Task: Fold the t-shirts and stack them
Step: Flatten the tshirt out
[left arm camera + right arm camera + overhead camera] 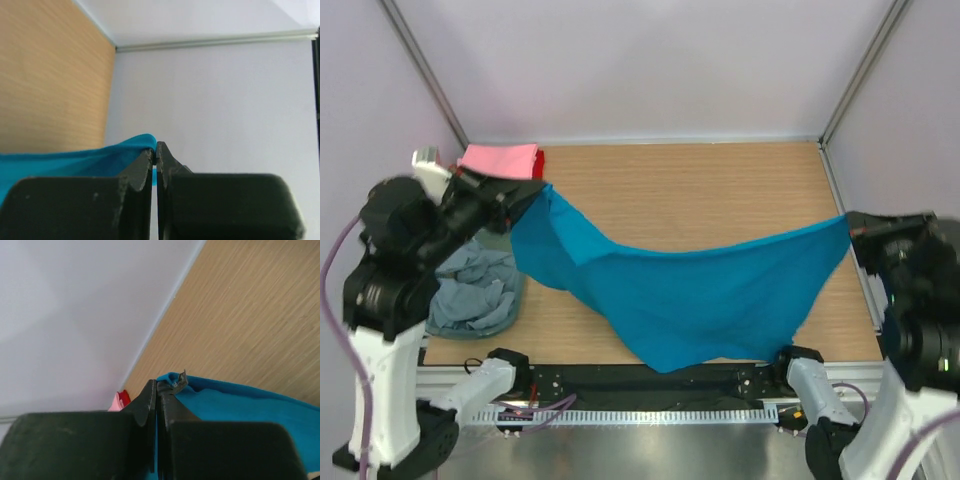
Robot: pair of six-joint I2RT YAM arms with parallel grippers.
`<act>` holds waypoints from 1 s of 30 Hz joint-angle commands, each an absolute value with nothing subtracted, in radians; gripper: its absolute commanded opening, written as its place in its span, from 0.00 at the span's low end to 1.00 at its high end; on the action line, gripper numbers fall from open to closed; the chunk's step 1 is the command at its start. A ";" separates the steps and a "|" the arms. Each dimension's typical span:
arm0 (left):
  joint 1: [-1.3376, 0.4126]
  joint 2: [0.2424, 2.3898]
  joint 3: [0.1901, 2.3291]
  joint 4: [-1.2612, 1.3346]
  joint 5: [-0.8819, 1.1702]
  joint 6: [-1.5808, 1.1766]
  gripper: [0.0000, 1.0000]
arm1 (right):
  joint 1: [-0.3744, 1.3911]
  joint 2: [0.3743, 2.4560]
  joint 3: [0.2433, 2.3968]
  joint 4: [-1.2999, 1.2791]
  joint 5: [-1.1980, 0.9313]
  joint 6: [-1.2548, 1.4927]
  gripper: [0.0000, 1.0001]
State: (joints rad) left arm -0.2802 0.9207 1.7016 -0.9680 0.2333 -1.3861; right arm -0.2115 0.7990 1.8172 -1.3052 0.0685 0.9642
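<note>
A teal blue t-shirt (690, 290) hangs stretched across the table between both arms, sagging in the middle toward the near edge. My left gripper (535, 193) is shut on its left corner, high at the left; in the left wrist view the teal cloth (75, 160) is pinched at the fingertips (156, 150). My right gripper (852, 228) is shut on the right corner; the right wrist view shows the cloth (240, 405) clamped in the tips (160, 387). A folded pink t-shirt (498, 159) lies on a red one (539, 163) at the back left.
A translucent grey-blue bin (512, 310) at the left holds crumpled pale grey-blue t-shirts (470, 285). The wooden table (720, 190) is walled by pale panels at the back and sides. A metal rail (650, 375) runs along the near edge.
</note>
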 commanded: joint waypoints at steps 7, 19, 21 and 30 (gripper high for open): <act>-0.253 1.561 2.195 -0.609 0.161 -1.245 0.00 | -0.209 1.383 2.063 -0.870 -0.100 0.922 0.01; -0.230 1.635 2.374 -0.588 0.255 -1.250 0.00 | -0.221 1.501 2.422 -0.933 -0.163 0.852 0.01; -0.232 1.566 2.327 -0.612 0.249 -1.200 0.00 | -0.221 1.456 2.331 -0.946 -0.144 0.801 0.01; -0.232 1.085 1.565 -0.670 0.207 -1.146 0.00 | -0.178 1.082 1.745 -1.092 0.113 0.692 0.01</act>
State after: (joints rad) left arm -0.2371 1.2030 1.7546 -0.6388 0.2176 -1.1774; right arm -0.1883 1.1534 1.9282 -1.0100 -0.0021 0.7460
